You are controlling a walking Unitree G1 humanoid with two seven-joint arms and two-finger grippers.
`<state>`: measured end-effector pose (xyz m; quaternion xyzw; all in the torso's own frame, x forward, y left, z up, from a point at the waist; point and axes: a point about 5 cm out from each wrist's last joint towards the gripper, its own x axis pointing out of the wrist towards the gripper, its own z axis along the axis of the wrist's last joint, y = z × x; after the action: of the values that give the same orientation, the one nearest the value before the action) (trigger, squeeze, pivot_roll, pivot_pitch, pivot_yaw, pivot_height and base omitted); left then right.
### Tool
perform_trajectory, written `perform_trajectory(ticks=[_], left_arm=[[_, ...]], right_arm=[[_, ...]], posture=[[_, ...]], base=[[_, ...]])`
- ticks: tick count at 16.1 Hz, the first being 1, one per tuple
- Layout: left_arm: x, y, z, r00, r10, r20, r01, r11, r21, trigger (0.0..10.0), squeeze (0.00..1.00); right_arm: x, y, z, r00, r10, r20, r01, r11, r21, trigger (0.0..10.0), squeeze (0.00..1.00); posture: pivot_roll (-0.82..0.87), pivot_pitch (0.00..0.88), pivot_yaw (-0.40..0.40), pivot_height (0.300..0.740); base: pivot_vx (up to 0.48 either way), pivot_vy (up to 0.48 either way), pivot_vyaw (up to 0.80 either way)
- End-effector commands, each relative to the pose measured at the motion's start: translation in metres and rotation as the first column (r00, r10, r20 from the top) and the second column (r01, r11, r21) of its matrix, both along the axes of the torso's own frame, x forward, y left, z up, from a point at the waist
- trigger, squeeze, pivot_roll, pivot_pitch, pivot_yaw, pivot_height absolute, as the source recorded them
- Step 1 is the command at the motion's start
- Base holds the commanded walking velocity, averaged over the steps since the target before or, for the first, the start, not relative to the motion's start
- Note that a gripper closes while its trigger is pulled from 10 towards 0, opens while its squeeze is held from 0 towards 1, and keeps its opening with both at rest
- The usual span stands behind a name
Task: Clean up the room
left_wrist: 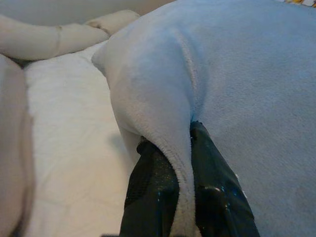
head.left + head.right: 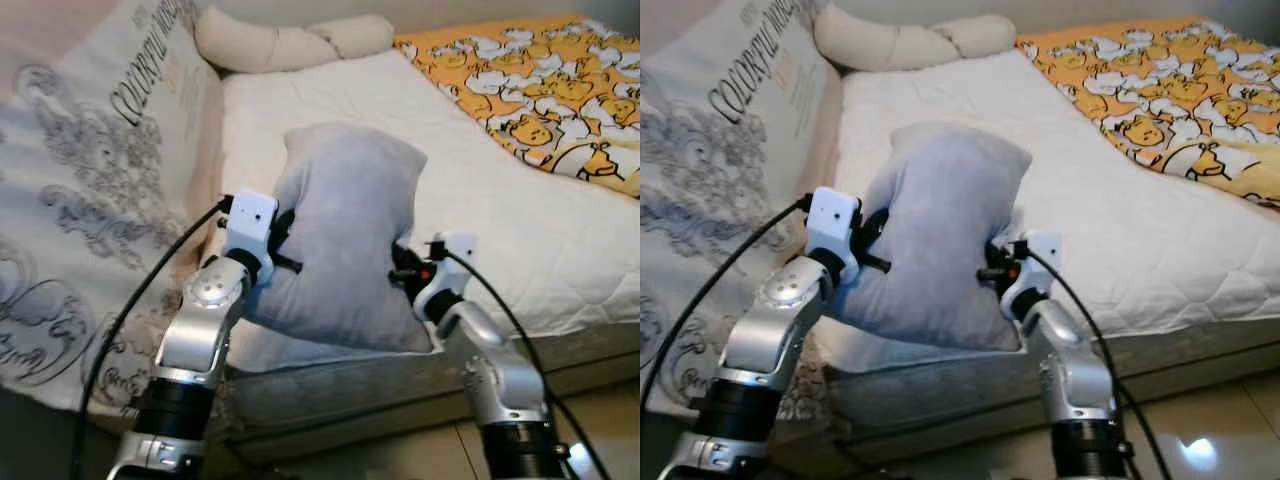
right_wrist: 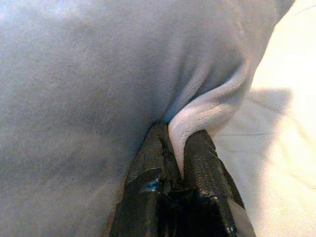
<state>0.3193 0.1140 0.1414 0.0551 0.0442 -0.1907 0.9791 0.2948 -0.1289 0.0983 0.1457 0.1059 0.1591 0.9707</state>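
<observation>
A grey plush pillow (image 2: 345, 235) hangs upright over the near edge of the white mattress (image 2: 500, 220), held between both arms. My left gripper (image 2: 283, 240) is shut on the pillow's left edge; in the left wrist view its fingers (image 1: 158, 192) pinch a fold of the grey fabric (image 1: 232, 79). On the pillow's right edge my right gripper (image 2: 402, 268) is shut as well, and the right wrist view has its fingers (image 3: 197, 163) clamping a pale seam of the pillow (image 3: 98, 74).
A yellow duck-print blanket (image 2: 545, 85) lies at the bed's far right. A long cream bolster (image 2: 290, 42) rests at the head of the bed. A printed white quilt (image 2: 90, 190) drapes down on the left. Tiled floor (image 2: 1200, 430) lies below the mattress edge.
</observation>
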Motion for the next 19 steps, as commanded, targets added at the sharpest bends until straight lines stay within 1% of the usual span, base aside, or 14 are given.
perform_trajectory(ticks=[1, 4, 5, 8, 10, 12, 14, 15, 17, 18, 19], left_arm=[[0.005, 0.002, 0.011, 0.999, 0.011, 0.051, -0.012, 1.000, 0.004, 10.0, 0.00], [0.004, 0.002, 0.010, 0.999, 0.011, 0.049, -0.011, 1.000, 0.007, 10.0, 0.00], [0.004, 0.003, 0.010, 0.999, 0.014, 0.051, -0.015, 1.000, 0.007, 10.0, 0.00], [0.004, 0.005, 0.011, 0.998, 0.025, 0.057, -0.026, 1.000, 0.009, 10.0, 0.00], [0.004, 0.006, 0.011, 0.998, 0.026, 0.060, -0.027, 1.000, 0.015, 10.0, 0.00], [0.002, 0.006, 0.011, 0.998, 0.021, 0.065, -0.023, 0.999, 0.034, 10.0, 0.00], [0.002, 0.005, 0.011, 0.997, 0.008, 0.075, -0.014, 0.997, 0.082, 10.0, 0.00], [0.002, 0.005, 0.012, 0.997, 0.007, 0.078, -0.015, 0.995, 0.103, 10.0, 0.00], [0.006, 0.005, 0.013, 0.996, -0.008, 0.089, -0.004, 0.992, 0.130, 10.0, 0.00], [0.009, 0.004, 0.014, 0.996, -0.020, 0.092, 0.007, 0.991, 0.137, 10.0, 0.00], [0.014, 0.003, 0.016, 0.995, -0.027, 0.098, 0.012, 0.989, 0.150, 10.0, 0.00]], right_arm=[[0.005, 0.008, 0.010, 0.999, 0.020, 0.036, -0.020, 1.000, 0.023, 10.0, 0.00], [0.005, 0.008, 0.010, 0.999, 0.026, 0.034, -0.027, 0.999, 0.018, 10.0, 0.00], [0.006, 0.009, 0.010, 0.998, 0.050, 0.030, -0.050, 0.999, -0.004, 10.0, 0.00], [0.007, 0.017, 0.006, 0.993, 0.120, 0.014, -0.120, 0.992, -0.036, 10.0, 0.00], [0.006, 0.018, 0.006, 0.991, 0.132, 0.018, -0.131, 0.991, -0.038, 10.0, 0.00], [0.004, 0.019, 0.002, 0.987, 0.159, -0.008, -0.160, 0.987, -0.027, 10.0, 0.00], [0.001, 0.018, -0.004, 0.981, 0.191, -0.033, -0.193, 0.981, -0.038, 10.0, 0.00], [0.002, 0.017, -0.007, 0.981, 0.190, -0.043, -0.191, 0.981, -0.023, 10.0, 0.00], [0.005, 0.014, -0.009, 0.983, 0.174, -0.063, -0.171, 0.984, 0.051, 10.0, 0.00], [0.007, 0.012, -0.011, 0.984, 0.169, -0.064, -0.167, 0.985, 0.037, 10.0, 0.00], [0.010, 0.008, -0.016, 0.985, 0.153, -0.076, -0.153, 0.988, 0.004, 10.0, 0.00]], posture=[[-0.08, 0.000, 0.079, 0.740], [-0.08, 0.000, 0.070, 0.740], [-0.07, 0.000, 0.064, 0.740], [-0.06, 0.000, 0.054, 0.740], [-0.06, 0.000, 0.051, 0.740], [-0.06, 0.000, 0.046, 0.740], [-0.05, 0.000, 0.039, 0.740], [-0.05, 0.000, 0.040, 0.740], [-0.05, 0.000, 0.047, 0.740], [-0.05, 0.000, 0.053, 0.740], [-0.05, 0.000, 0.059, 0.740]], base=[[0.304, 0.000, 0.00], [0.303, 0.000, 0.00], [0.300, 0.000, 0.00], [0.301, 0.000, 0.73], [0.283, 0.000, 0.80], [0.122, 0.000, 0.00], [0.000, 0.000, 0.00], [0.000, 0.000, 0.00], [0.000, 0.000, 0.00], [0.000, 0.000, 0.00], [0.000, 0.000, 0.00]])
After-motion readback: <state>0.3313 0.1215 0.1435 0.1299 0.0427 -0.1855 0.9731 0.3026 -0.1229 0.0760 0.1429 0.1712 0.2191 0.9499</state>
